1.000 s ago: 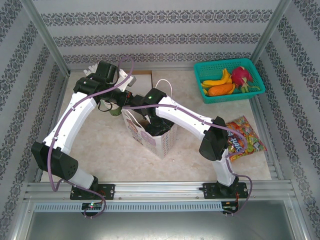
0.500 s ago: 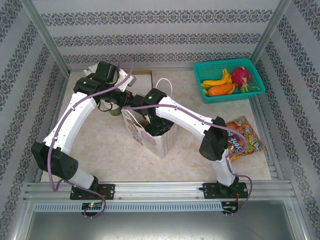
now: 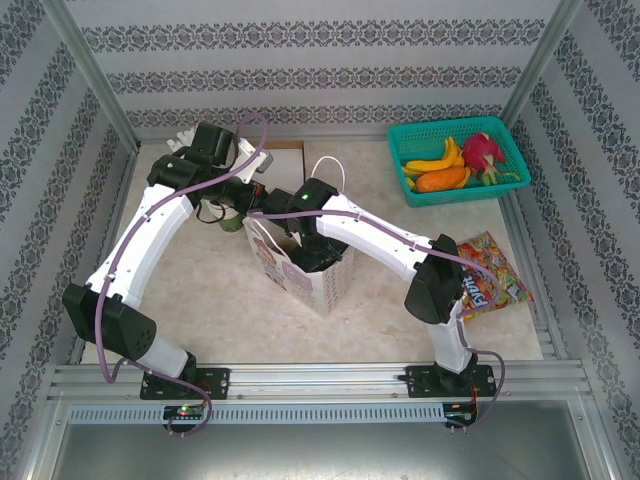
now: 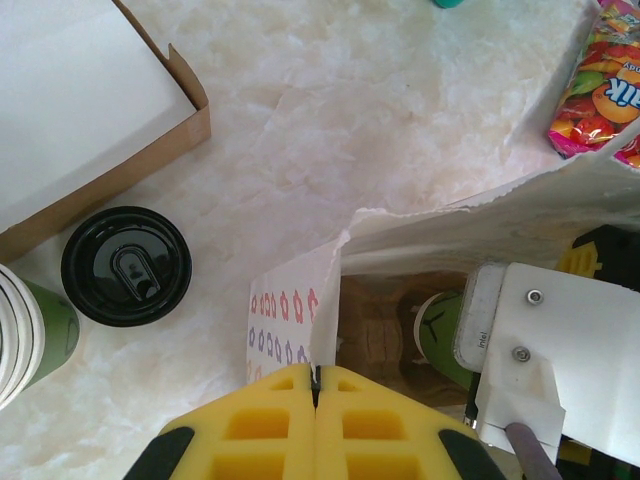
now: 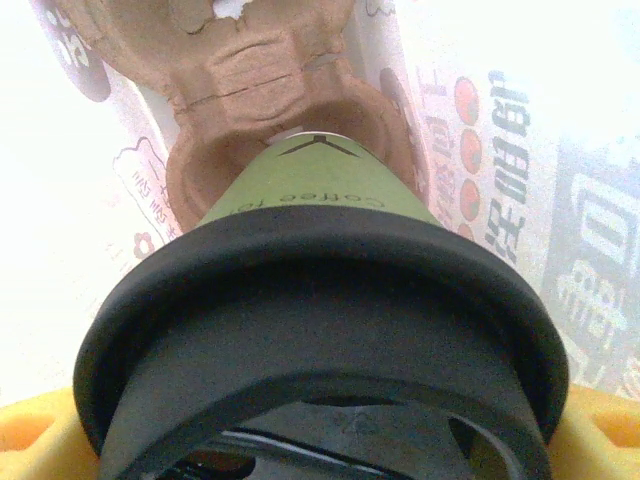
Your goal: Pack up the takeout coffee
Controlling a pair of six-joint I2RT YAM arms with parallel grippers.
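Note:
The takeout coffee (image 5: pixel 310 200), an olive-green paper cup with a black lid (image 5: pixel 320 320), hangs inside the white printed paper bag (image 3: pixel 322 285) above a brown cardboard carrier (image 5: pixel 260 80). My right gripper (image 5: pixel 320 440) is shut on it, with a yellow pad (image 5: pixel 30 440) at each side of the lid. From the left wrist view the cup's green base (image 4: pixel 440 335) shows down in the bag (image 4: pixel 285 320). My left gripper (image 4: pixel 315 385) is shut on the bag's rim and holds the mouth apart.
A loose black lid lies on the table beside a flat brown box (image 4: pixel 90 110) and a green cup with white rims (image 4: pixel 30 330). A teal fruit basket (image 3: pixel 455 160) sits back right. A candy packet (image 3: pixel 485 280) lies right.
The right arm's forearm and elbow have shifted slightly to the right. The left arm and the bag have not moved.

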